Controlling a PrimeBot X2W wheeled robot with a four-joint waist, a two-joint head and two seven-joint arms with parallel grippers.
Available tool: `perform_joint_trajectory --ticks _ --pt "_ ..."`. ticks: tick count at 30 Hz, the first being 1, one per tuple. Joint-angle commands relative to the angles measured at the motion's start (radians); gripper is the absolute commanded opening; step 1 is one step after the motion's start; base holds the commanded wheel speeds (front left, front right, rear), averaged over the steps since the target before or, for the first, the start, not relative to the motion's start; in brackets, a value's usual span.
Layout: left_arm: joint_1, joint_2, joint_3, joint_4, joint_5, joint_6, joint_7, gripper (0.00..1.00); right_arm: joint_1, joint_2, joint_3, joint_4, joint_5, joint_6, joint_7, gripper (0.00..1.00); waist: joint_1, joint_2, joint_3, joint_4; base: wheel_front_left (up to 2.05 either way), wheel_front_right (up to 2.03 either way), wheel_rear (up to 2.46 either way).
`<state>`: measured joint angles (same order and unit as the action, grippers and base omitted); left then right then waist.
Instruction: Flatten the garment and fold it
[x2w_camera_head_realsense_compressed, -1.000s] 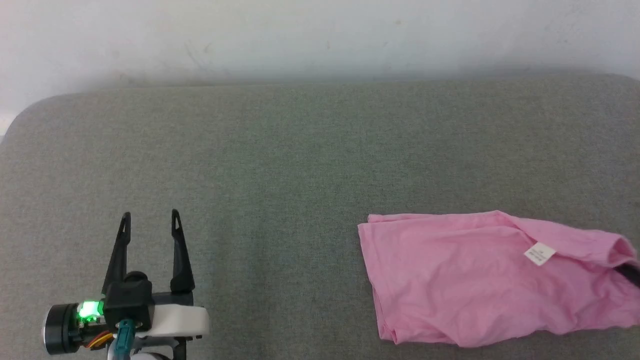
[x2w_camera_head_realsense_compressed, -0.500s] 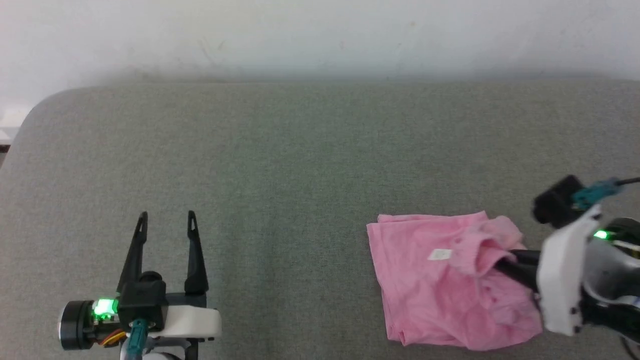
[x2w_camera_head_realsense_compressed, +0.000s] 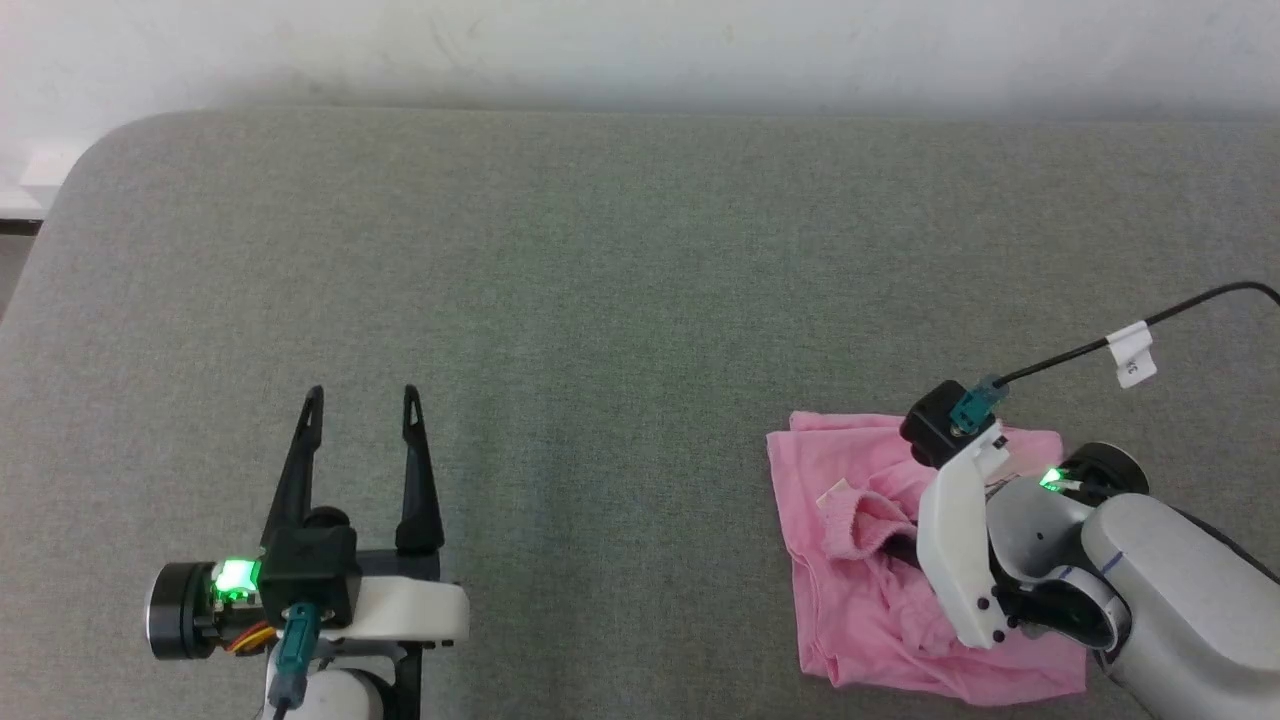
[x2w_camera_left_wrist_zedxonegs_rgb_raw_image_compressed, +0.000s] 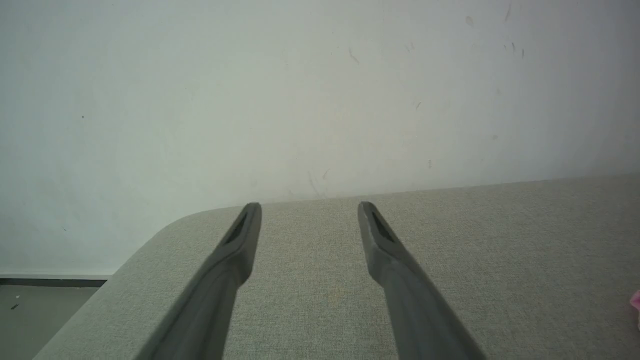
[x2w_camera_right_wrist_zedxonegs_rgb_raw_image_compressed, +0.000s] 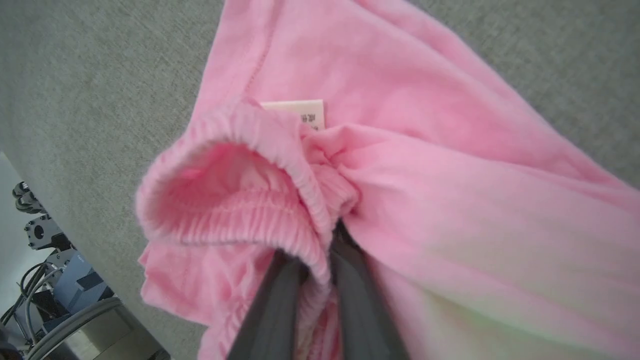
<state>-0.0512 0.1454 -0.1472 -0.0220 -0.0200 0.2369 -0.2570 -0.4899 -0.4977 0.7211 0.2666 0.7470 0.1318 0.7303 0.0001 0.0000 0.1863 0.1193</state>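
Pink garment (x2w_camera_head_realsense_compressed: 860, 600) part-folded, waistband (x2w_camera_right_wrist_zedxonegs_rgb_raw_image_compressed: 250, 125) clamped between right gripper (x2w_camera_right_wrist_zedxonegs_rgb_raw_image_compressed: 317, 265) fingers; already flattened and folded into a strip, waistband end now being folded over to the left. Left gripper (x2w_camera_head_realsense_compressed: 362, 395) fingers apart.

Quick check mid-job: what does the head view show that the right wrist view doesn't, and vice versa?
Head view adds: the left end effector, open, over the grey surface, well left of the garment. Right wrist view adds: the right end effector shut on the gathered waistband, fabric between its fingers. Both: the part-folded pink garment with its white label.
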Motion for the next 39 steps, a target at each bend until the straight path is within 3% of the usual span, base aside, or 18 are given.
perform_joint_trajectory --ticks 1,2,3,4,10,15,19,23,30,35,39 --pt "-0.014 -0.006 -0.001 0.003 0.012 -0.004 -0.005 1.0 -0.003 0.006 0.03 0.032 -0.004 -0.001 -0.01 0.0 -0.0001 0.0 0.003 0.002 0.0 0.0 0.0" --pt "-0.013 -0.006 0.001 0.004 0.011 -0.003 -0.005 1.0 -0.009 0.006 0.046 0.045 -0.004 -0.001 -0.028 0.07 -0.0001 0.0 0.001 -0.001 0.0 0.0 0.0" --pt "-0.011 -0.007 0.002 0.006 0.011 -0.002 -0.005 1.0 -0.015 0.003 0.06 0.05 -0.004 -0.001 -0.048 0.48 -0.0001 0.0 -0.002 -0.005 0.0 0.0 0.0" --pt "-0.008 -0.006 0.003 0.008 0.011 -0.001 -0.005 1.0 -0.022 -0.004 0.072 0.049 -0.002 -0.001 -0.07 1.0 -0.0001 0.0 -0.008 -0.01 0.0 0.0 0.0" --pt "0.019 0.002 0.014 0.024 0.009 0.001 -0.005 1.0 -0.06 -0.099 0.08 -0.065 -0.015 -0.001 -0.241 1.0 -0.0001 0.0 -0.057 -0.05 0.0 0.0 0.0" --pt "0.036 0.006 0.023 0.022 0.005 -0.001 -0.005 1.0 -0.044 -0.152 -0.051 -0.178 -0.054 -0.001 -0.412 1.0 -0.0001 0.0 -0.09 -0.089 0.0 0.0 0.0" --pt "0.042 0.004 0.028 0.02 0.002 -0.004 -0.005 1.0 0.009 -0.129 -0.211 -0.215 -0.135 -0.001 -0.554 1.0 -0.0001 0.0 -0.106 -0.112 0.0 0.0 0.0" --pt "0.04 0.0 0.031 0.019 -0.001 -0.011 -0.005 1.0 0.093 -0.046 -0.387 -0.224 -0.248 -0.001 -0.701 1.0 -0.0001 0.0 -0.112 -0.12 0.0 0.0 0.0" --pt "0.039 -0.008 0.043 0.016 -0.008 -0.024 -0.005 1.0 0.257 0.178 -0.665 -0.246 -0.463 -0.001 -0.943 1.0 -0.0001 0.0 -0.113 -0.123 0.0 0.0 0.0" --pt "0.042 -0.012 0.052 0.012 -0.007 -0.031 -0.005 1.0 0.371 0.32 -0.763 -0.297 -0.566 -0.001 -0.989 1.0 -0.0001 0.0 -0.115 -0.117 0.0 0.0 0.0" --pt "0.046 -0.015 0.059 0.007 -0.005 -0.033 -0.005 1.0 0.437 0.398 -0.805 -0.354 -0.593 -0.001 -0.991 1.0 -0.0001 0.0 -0.114 -0.114 0.0 0.0 0.0"
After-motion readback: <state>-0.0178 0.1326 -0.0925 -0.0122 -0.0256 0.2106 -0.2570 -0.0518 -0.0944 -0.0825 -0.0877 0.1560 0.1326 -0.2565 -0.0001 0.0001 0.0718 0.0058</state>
